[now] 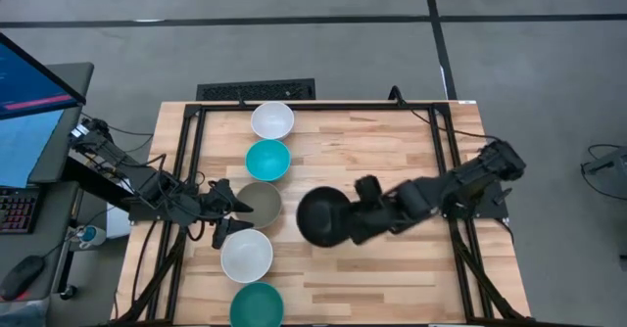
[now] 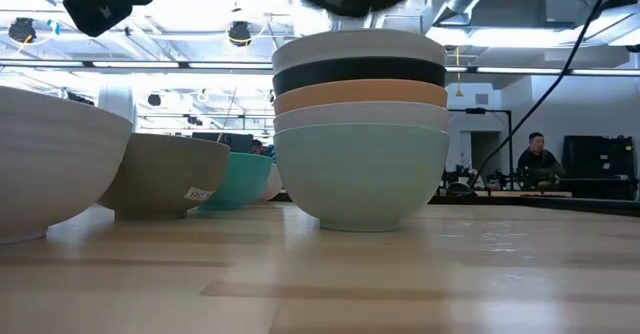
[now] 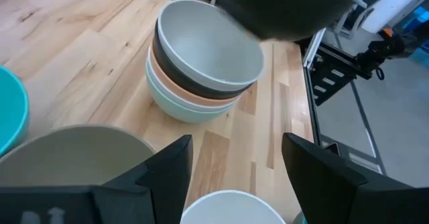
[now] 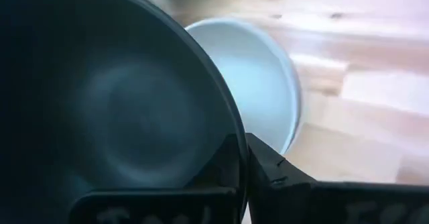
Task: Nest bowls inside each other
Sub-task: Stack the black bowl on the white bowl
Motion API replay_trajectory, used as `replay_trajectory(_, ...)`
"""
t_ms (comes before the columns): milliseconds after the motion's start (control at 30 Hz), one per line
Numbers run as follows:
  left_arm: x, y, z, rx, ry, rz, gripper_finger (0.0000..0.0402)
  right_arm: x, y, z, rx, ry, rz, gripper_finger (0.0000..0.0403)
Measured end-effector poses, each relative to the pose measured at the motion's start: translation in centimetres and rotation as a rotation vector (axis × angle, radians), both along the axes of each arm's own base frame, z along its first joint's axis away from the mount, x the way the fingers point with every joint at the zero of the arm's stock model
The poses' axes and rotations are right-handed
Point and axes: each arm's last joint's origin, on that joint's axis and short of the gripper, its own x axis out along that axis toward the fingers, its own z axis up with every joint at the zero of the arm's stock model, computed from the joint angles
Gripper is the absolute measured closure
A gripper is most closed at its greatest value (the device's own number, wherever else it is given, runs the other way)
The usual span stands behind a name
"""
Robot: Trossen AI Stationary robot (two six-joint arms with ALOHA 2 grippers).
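My right gripper (image 1: 361, 210) is shut on a black bowl (image 1: 326, 217), held in the air over a stack of nested bowls (image 2: 360, 134). From the bottom up the stack is mint green, white, orange, black and white, and it stands on the table by the mint bowl's base. In the high view the black bowl hides the stack. My left gripper (image 1: 230, 221) is open and empty, hovering between a grey-taupe bowl (image 1: 261, 204) and a white bowl (image 1: 247, 256). Its fingers (image 3: 171, 170) point toward the stack (image 3: 201, 63). My right gripper holds the black bowl by its rim (image 4: 231, 140) on the side toward the table's right edge, one finger inside the bowl and one outside. The fingers come slanting from the right. The bowl is lifted clear, mouth up, above the stack's top white bowl (image 4: 265, 83).
A column of single bowls stands left of the stack: white (image 1: 272, 119) at the far edge, turquoise (image 1: 267, 160), grey-taupe, white, and dark teal (image 1: 257, 305) at the near edge. Bare wood lies to the stack's right. A person (image 2: 537, 154) sits in the room behind.
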Motion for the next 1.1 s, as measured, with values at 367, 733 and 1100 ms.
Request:
replay_trajectory(367,-0.1,-0.2,0.0,-0.023,0.003,-0.022,0.0180,2.6,-1.8,-3.8,0.049,0.220,0.039,0.0355)
replay_trajectory(733,-0.4,-0.6,0.0,-0.012,-0.001,-0.028,0.0180,1.6,-2.2,-3.5,0.013,0.273,-0.012,0.0347)
replay_trajectory(1100,-0.4,-0.6,0.0,-0.007,-0.002,-0.030,0.0180,2.1,-2.4,-3.6,-0.022,0.239,-0.037,0.0347)
